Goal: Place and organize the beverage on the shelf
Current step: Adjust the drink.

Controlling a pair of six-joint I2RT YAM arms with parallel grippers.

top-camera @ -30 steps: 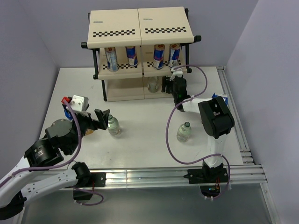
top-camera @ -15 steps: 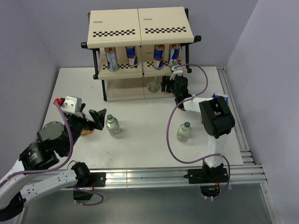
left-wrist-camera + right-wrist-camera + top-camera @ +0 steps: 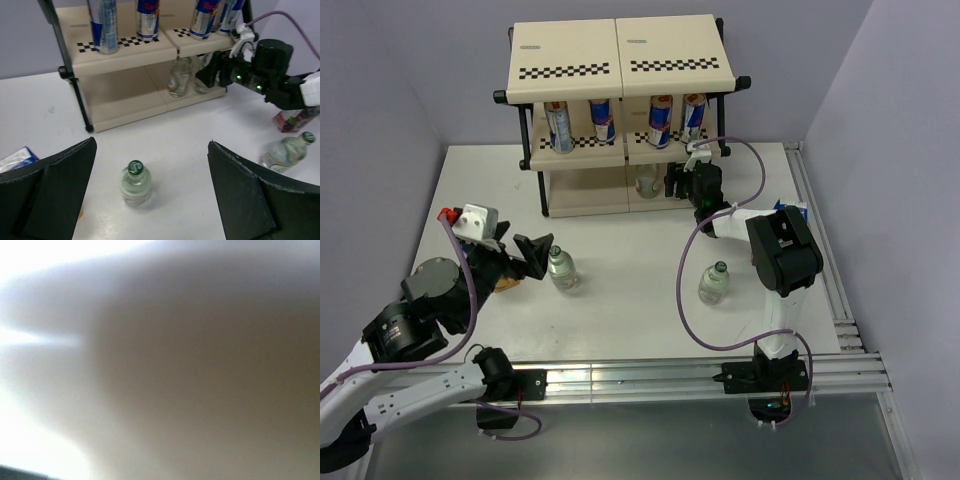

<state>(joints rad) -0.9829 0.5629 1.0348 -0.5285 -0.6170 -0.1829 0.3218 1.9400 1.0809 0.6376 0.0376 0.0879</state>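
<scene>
1. Since a second ago, in the top view, the left arm has swung back toward its own left. Its left hand is just beside a green-capped bottle. The right hand has not shifted from the lower tier of the shelf.
2. Also in the top view, four cans stand on the middle tier above the right hand, and a shelved bottle sits just beside it. A second bottle stands on the bench, well to the near side of that hand.
3. In the left wrist view, the left hand is spread wide and empty. The green-capped bottle stands upright between its fingers and touches neither.
4. The same view shows the right hand at the shelf, next to the shelved bottle. I cannot tell whether it is pinching anything.
5. The bottle is small and clear, with a rounded body and a narrow green cap.
   - It likely handles light, smooth and a little slippery, and its walls may give under a squeeze.
   - It looks easy to tip.
   - The best hold seems to be around the body at mid-height, not on the cap.
6. The right wrist view gives only a blurred cream surface, and no fingers show.
</scene>
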